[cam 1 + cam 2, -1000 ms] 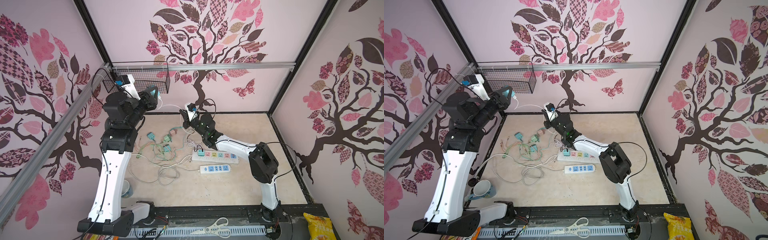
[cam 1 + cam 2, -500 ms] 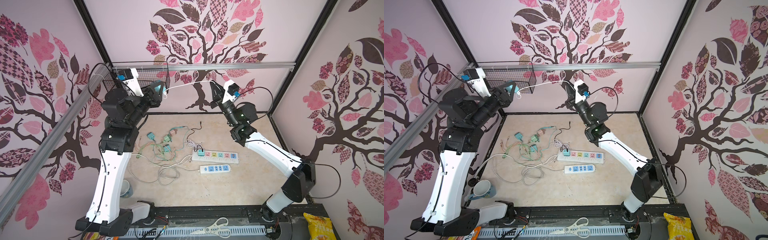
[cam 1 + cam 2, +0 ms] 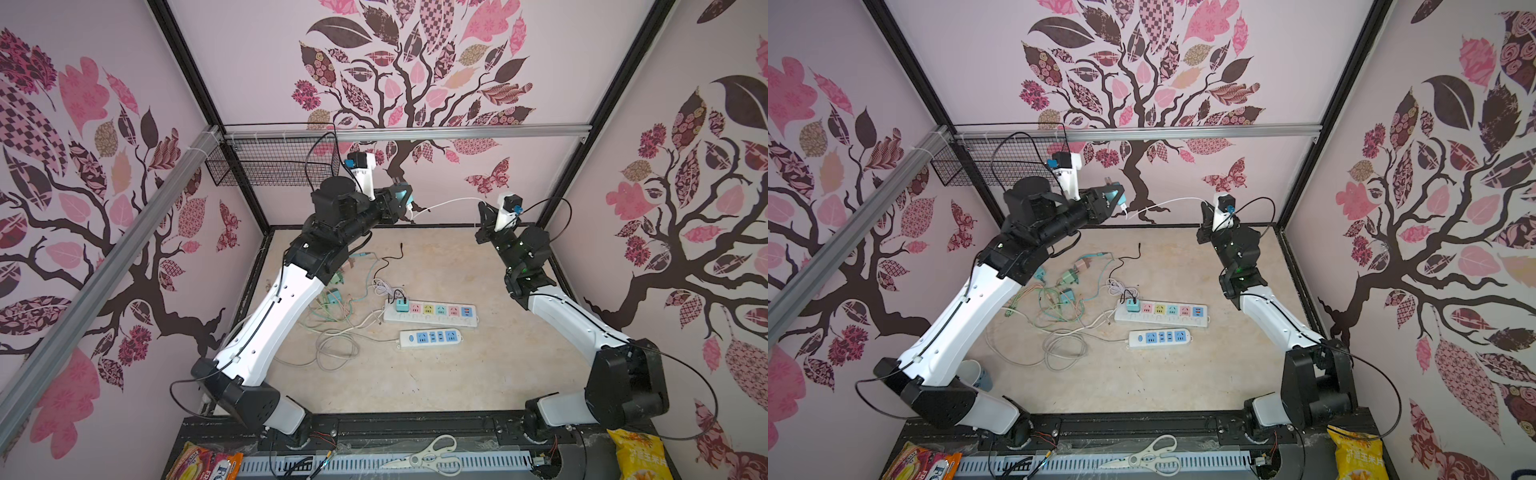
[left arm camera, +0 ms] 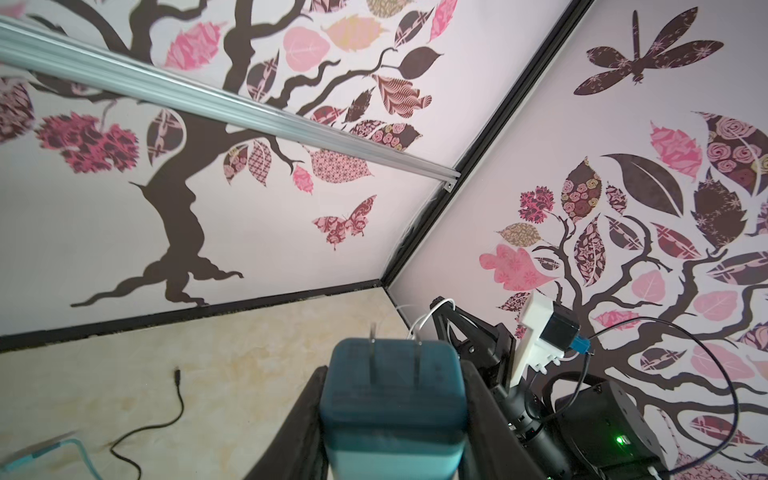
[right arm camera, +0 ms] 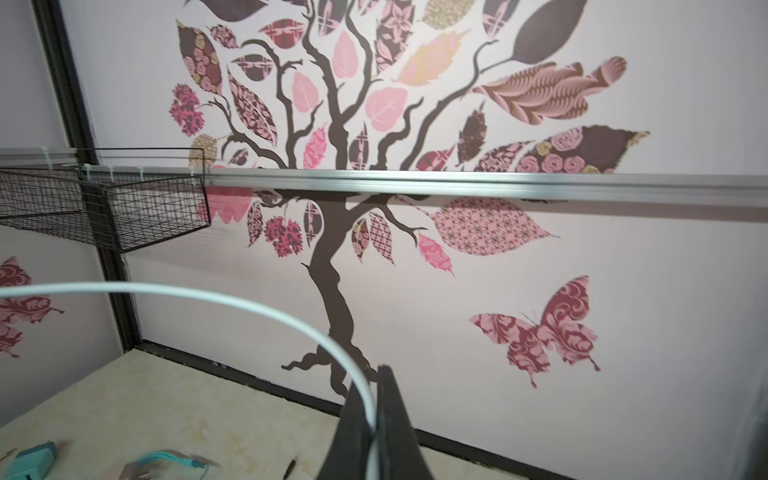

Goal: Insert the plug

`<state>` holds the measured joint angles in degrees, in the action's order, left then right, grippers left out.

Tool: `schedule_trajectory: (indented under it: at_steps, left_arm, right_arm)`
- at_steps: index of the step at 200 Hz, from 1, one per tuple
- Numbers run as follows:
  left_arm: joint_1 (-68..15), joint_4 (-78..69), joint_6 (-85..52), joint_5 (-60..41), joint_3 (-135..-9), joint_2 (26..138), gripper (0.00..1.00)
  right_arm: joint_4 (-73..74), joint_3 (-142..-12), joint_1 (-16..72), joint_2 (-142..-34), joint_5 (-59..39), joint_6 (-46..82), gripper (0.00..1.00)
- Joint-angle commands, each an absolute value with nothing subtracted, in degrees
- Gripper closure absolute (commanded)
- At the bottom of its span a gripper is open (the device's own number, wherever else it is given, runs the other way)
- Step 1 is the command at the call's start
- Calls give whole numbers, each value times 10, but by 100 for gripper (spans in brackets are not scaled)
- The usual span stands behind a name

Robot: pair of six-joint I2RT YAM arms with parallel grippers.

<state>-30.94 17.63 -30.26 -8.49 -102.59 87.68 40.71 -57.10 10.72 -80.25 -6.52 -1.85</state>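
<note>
**A:** Nearest us, two strips lie flat on the desk point(image 3: 457, 382). The blue-socket strip point(image 3: 430, 337) is in front and the pastel strip point(image 3: 432, 312) just behind it, with a teal adapter point(image 3: 401, 305) already seated at its left end. What worries you?

**B:** The white cable point(image 3: 444, 202). It bows between the left hand point(image 3: 399, 198) and the right hand point(image 5: 376, 399), both high up near the back wall point(image 3: 436, 166). If they pull apart or come down unevenly, I'd expect it to go taut and twist the plug in its grip, so the prongs arrive tilted. The loose wires point(image 3: 332, 307) heaped left of the strips could also snag on the way down.

**A:** And the plug itself?

**B:** The teal plug point(image 4: 395, 399) is clamped in the left hand, which is closed partway around its body. Its prongs point out past the fingertips, well above and behind the strips. The right hand is pinched tight on the cable alone.
</note>
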Motion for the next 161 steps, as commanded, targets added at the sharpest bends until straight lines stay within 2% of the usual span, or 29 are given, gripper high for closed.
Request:
schedule_trajectory:
  at_steps: [1, 43, 84, 111, 122, 134, 137, 153, 157, 161]
  left_arm:
    - [-310, 92, -359, -95, -1002, 904, 100]
    - [-310, 14, -427, -112, -990, 1007, 100]
    - [-308, 0, -506, -117, -1008, 1100, 100]
    - [-309, 20, -549, -100, -1033, 1148, 100]
    - [-309, 27, -565, -98, -1039, 1165, 100]
    - [-310, 26, -586, -98, -1041, 1183, 100]
    - [-310, 26, -589, -99, -1043, 1189, 100]
    - [-312, 47, -585, -88, -1061, 1209, 100]
    - [-312, 54, -585, -84, -1066, 1213, 100]
    - [-312, 58, -585, -80, -1070, 1216, 100]
  right_arm:
    - [375, -557, 78, -773, -97, -12, 100]
    - [339, -513, 36, -776, -90, 1, 100]
    - [260, -527, 19, -836, -98, -18, 99]
    - [230, -541, 16, -875, -97, -28, 95]
    - [218, -545, 15, -887, -88, -27, 90]
    - [194, -552, 14, -895, -83, -24, 76]
    - [188, -555, 14, -896, -83, -24, 70]
    - [138, -573, 14, -898, -97, -29, 25]
    - [123, -580, 14, -898, -97, -29, 5]
    - [109, -587, 14, -897, -96, -28, 1]
